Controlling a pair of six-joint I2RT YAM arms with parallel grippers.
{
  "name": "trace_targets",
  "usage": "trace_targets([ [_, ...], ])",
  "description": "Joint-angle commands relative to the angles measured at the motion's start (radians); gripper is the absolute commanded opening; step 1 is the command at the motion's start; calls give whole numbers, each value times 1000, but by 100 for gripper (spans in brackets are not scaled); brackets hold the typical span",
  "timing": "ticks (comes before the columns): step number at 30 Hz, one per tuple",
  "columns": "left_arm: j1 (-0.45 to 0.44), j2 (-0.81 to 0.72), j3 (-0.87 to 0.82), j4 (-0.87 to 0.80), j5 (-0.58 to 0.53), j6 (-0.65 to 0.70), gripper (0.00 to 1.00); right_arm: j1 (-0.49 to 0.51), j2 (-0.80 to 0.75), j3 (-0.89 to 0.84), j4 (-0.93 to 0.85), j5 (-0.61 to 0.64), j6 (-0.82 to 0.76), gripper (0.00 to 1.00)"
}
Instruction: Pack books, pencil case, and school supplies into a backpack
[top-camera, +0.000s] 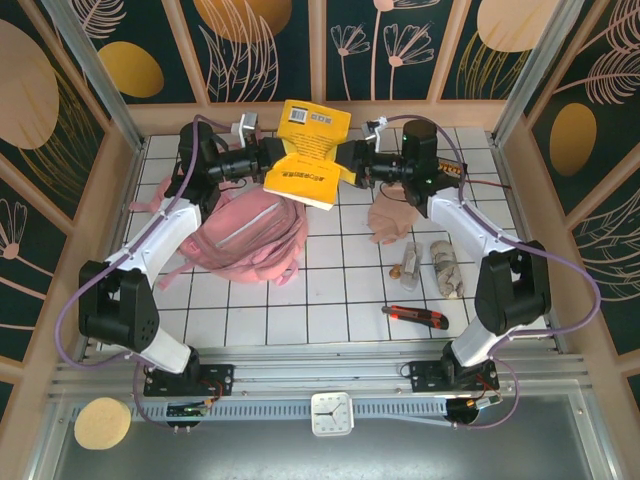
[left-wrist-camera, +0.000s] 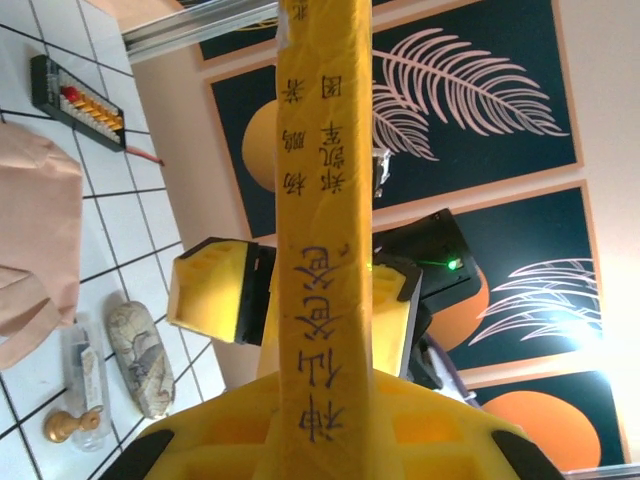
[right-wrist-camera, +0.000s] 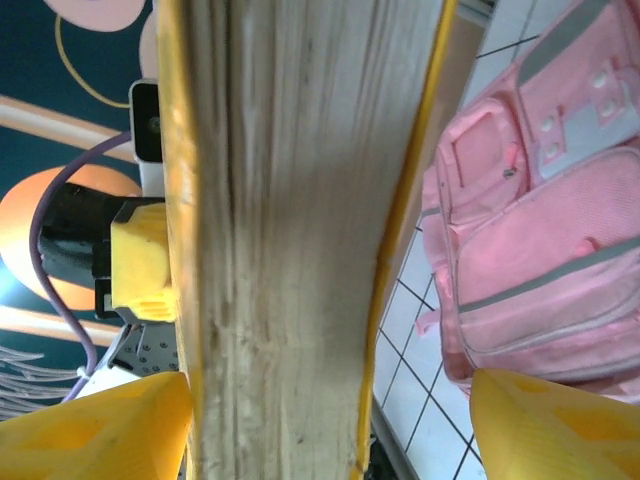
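The yellow book (top-camera: 310, 150) hangs in the air at the back centre, between both arms. My left gripper (top-camera: 268, 162) is shut on it; the spine with dark print (left-wrist-camera: 325, 250) runs up out of my left gripper (left-wrist-camera: 325, 405). My right gripper (top-camera: 350, 160) stands open around the opposite edge. In the right wrist view the page edge (right-wrist-camera: 290, 230) sits between the fingertips of my right gripper (right-wrist-camera: 330, 420), with a gap on the right side. The pink backpack (top-camera: 250, 235) lies below left. The pale-pink cloth lies to the right, with small supplies (top-camera: 445, 268) beside it.
A red and black cutter-like tool (top-camera: 415, 316) lies near the right arm's base. A black box with orange buttons (top-camera: 450, 165) sits at the back right. The printed wall panels stand close behind the book. The backpack (right-wrist-camera: 540, 230) lies zipped-side up on the white tiles.
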Motion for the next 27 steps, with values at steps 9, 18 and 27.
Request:
trace_targets([
  [9, -3, 0, 83, -354, -32, 318, 0, 29, -1, 25, 183, -33, 60, 73],
  [18, 3, 2, 96, -510, -103, 445, 0, -11, -27, 18, 97, -27, 40, 25],
  [27, 2, -15, 111, -613, -137, 513, 40, -24, -29, 17, 26, 7, 4, 0],
])
